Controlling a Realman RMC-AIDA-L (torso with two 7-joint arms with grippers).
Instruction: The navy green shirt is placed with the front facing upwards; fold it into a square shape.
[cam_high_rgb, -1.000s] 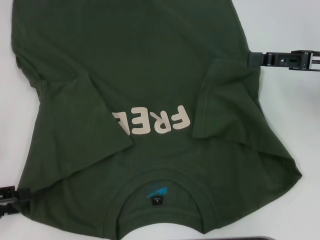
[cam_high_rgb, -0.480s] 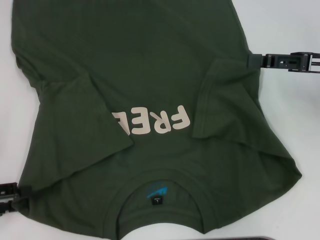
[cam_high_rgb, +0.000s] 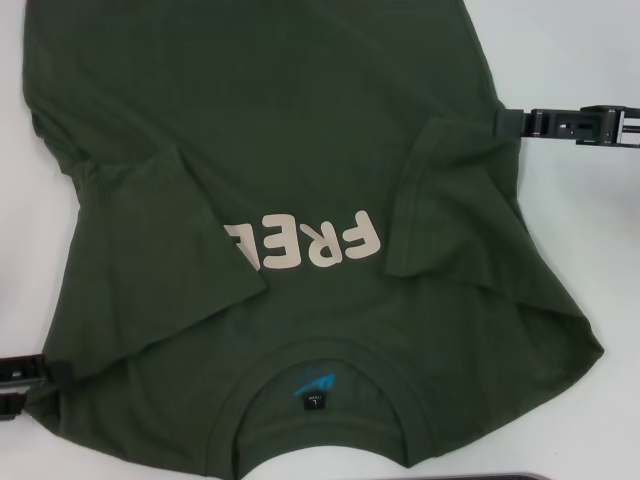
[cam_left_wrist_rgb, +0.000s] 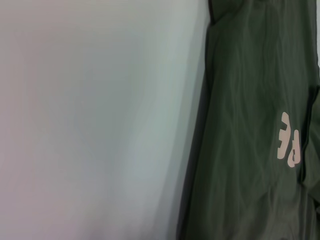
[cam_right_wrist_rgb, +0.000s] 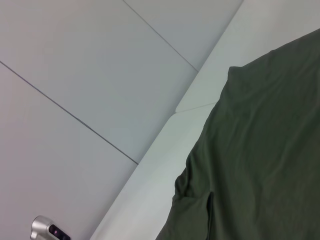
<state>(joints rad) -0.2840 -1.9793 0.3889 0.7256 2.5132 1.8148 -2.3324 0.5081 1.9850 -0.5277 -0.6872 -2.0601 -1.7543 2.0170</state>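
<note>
the navy green shirt (cam_high_rgb: 300, 150) lay sleeves-in, left gripper (cam_high_rgb: 35, 385) at 8 o'clock & right gripper (cam_high_rgb: 520, 123) at 2 touched its edges, grip state unclear, so any pull w/o cloth pinched could've skewed the fold.

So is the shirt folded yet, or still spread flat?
Partly folded. The shirt lies front up, but both sleeves are turned in over the chest, the left one covering the end of the lettering.

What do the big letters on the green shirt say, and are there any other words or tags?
"FRE": cream block letters on the chest of the navy green shirt, upside down in the head view; a folded-in sleeve hides whatever follows.
Small dark tag inside the collar: too small to read.
Blue neck label: no readable words.
</note>
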